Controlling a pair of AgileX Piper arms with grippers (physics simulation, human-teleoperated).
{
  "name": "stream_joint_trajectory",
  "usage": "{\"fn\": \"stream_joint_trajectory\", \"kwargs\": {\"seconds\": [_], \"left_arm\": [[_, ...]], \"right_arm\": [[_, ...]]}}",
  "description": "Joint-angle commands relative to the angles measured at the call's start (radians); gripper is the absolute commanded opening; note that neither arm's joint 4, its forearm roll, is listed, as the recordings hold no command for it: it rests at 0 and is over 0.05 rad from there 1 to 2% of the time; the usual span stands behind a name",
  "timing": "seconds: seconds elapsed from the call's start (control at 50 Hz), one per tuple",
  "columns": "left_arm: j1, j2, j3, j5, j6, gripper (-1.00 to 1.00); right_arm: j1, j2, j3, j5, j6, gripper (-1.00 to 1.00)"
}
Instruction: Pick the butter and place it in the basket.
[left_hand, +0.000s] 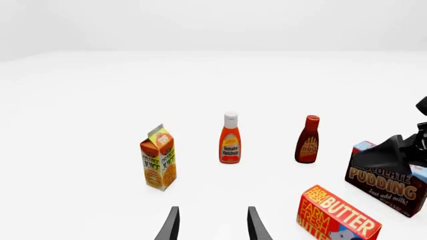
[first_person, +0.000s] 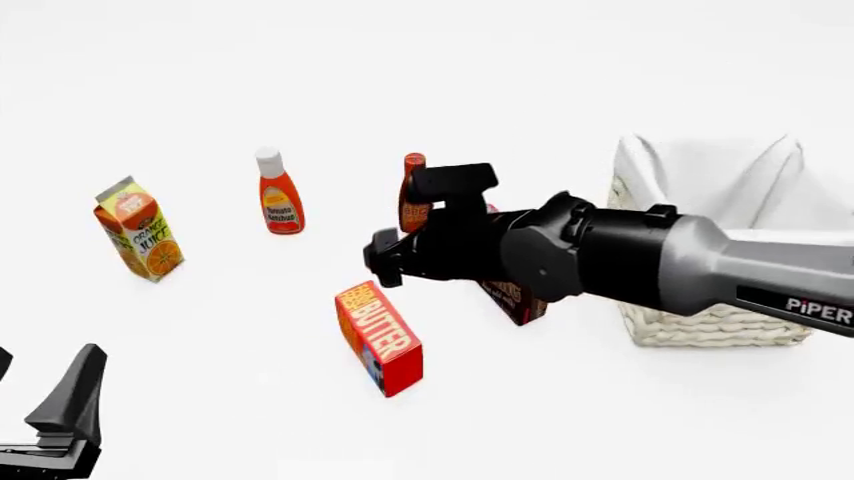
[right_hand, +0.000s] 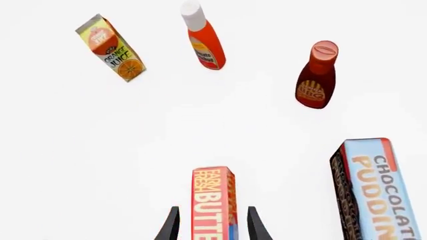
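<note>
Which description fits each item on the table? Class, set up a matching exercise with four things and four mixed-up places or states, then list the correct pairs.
Things:
1. butter
2. basket
3. orange juice carton
4. right gripper

Descriptions:
A. farthest left in the front view
B. on the right side, white cloth lining
C. open, fingers either side of a red box
D. red box at the table's middle

Pairs: 1-D, 2-B, 3-A, 4-C

Open left gripper (left_hand: 212, 225), butter (left_hand: 338, 214), pudding box (left_hand: 387, 182), three containers
</note>
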Motion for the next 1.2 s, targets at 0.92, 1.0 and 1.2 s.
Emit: {"fn": "stream_joint_trajectory", "kwargs": {"seconds": [0.92, 1.0, 1.2], "left_arm": [[0.0, 0.0, 0.0, 0.0, 0.0, 1.0], [0.0, 0.0, 0.0, 0.0, 0.0, 1.0], [0.0, 0.0, 0.0, 0.0, 0.0, 1.0]], "right_arm": [[0.021, 0.099, 0.032, -0.062, 0.046, 1.0], [0.024, 0.106, 0.028, -0.063, 0.051, 1.0], [0.028, 0.122, 0.025, -0.071, 0.058, 1.0]]}}
